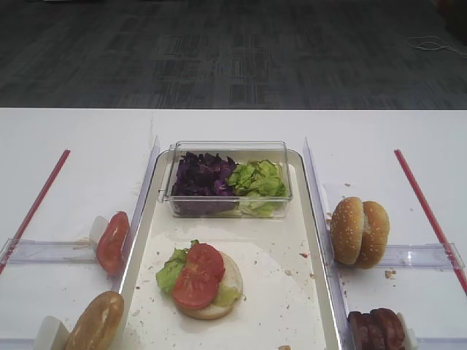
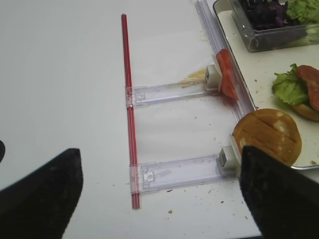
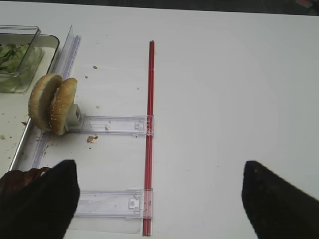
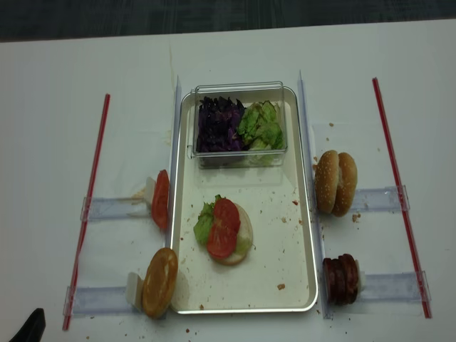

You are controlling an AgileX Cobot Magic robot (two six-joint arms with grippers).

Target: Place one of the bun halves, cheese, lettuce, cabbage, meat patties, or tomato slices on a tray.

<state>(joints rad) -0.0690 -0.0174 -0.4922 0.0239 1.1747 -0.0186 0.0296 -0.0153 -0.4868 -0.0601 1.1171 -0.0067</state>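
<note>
My left claw stood wide open with nothing between its dark fingers, hanging above the counter near its left edge. My right claw was spread just as wide and empty over the right side of the counter, beside a red strip.

The tray, cream-white with a rounded silvery rim and dotted with crumbs, lay in the middle of the counter. Near its centre sat a bun half, pale cut face up, with a ruffled light green lettuce leaf on it and two glossy red tomato slices overlapping on top. At the tray's far end a clear tub held dark purple shredded cabbage on the left and more green leaves on the right.

Outside the tray's left edge, one spare tomato slice stood on edge in a clear rack, and a golden bun bottom leaned in the nearer rack. Off the right edge, two sesame bun halves stood upright together, and dark reddish-brown meat patties stood packed in the nearer right rack.
</note>
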